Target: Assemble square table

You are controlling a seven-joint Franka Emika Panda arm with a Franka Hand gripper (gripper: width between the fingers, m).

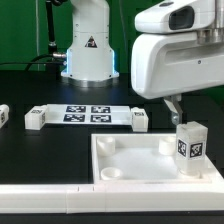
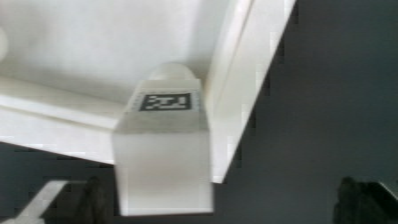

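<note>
Now gripper [image 2: 214, 203] wide open, gripping nothing, hovering above leg [image 1: 190, 147]. Leg upright inside tabletop [image 1: 130, 182], just beside rim on exterior view's right; probably set over corner socket for screwing in. Fingertips [image 2: 63, 200] just above top of leg, not touching: seems ready for grasp and twist. Other legs [image 1: 35, 119] lying beside marker board [image 1: 87, 113], waiting turn.

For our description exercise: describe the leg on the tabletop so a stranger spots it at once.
Find the large white square tabletop. Toward the exterior view's right, one leg stands upright on it. The other legs sit off it, beside the marker board.
</note>
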